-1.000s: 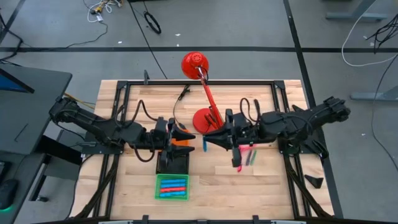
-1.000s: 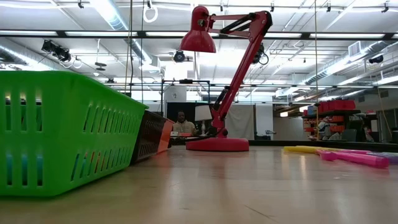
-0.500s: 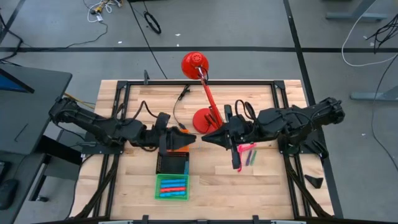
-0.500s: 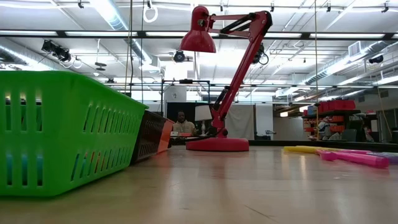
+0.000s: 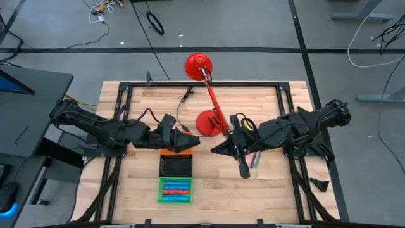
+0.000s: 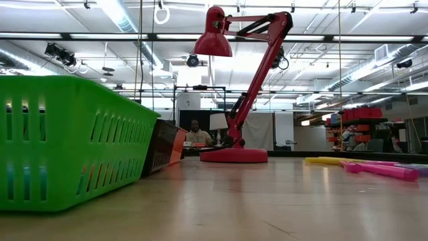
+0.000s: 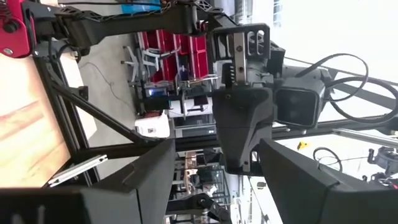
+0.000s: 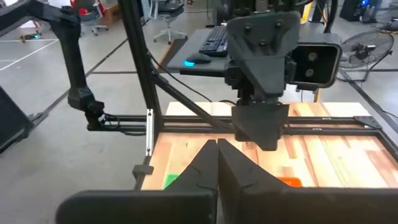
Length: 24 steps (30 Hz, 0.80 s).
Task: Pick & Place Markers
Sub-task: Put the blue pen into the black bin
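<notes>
The markers [image 5: 255, 158] are short thin sticks in pink, green and blue, a few lying loose on the table [image 5: 266, 101] just under the right arm, and from the low camera they show as yellow and pink tubes flat on the wood. The green tray [image 5: 175, 190] has a row of blue and pink ones in it, the black tray [image 5: 176, 166] next to it looks empty as far as I can tell, and the orange tray [image 5: 169, 151] is mostly hidden under the left gripper [image 5: 193, 141]. That gripper hangs over the orange tray with its fingers spread and nothing between them, facing the right gripper [image 5: 215, 149], which is pinched fully together and empty beside the red lamp [image 5: 209, 120].
</notes>
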Available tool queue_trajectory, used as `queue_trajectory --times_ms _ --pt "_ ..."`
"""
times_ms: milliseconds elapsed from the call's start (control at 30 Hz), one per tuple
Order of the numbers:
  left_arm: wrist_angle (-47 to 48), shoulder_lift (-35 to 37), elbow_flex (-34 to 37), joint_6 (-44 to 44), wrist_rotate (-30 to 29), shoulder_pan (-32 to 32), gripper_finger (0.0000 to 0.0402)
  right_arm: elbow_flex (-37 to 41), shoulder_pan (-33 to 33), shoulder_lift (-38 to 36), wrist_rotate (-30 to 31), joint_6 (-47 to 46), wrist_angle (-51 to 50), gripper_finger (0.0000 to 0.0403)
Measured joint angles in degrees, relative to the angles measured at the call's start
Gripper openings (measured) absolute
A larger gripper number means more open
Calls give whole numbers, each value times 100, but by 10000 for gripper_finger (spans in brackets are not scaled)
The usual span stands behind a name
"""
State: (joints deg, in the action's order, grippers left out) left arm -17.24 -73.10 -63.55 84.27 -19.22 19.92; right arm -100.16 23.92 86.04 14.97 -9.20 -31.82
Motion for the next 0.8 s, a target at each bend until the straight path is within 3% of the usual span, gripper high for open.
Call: queue_trajectory --times_ms 233,533,667,800 --pt "-3 0 0 -286 120 0 238 2 -2 0 -3 -23 -3 4" --pt "405 0 0 -2447 2154 6 238 7 70 -11 -248 62 -517 5" --pt "1355 1 1 -3363 2604 0 238 7 67 -53 123 -125 -588 4" --pt "2889 0 0 -3897 2474 4 238 9 -52 -195 784 -480 -925 4"
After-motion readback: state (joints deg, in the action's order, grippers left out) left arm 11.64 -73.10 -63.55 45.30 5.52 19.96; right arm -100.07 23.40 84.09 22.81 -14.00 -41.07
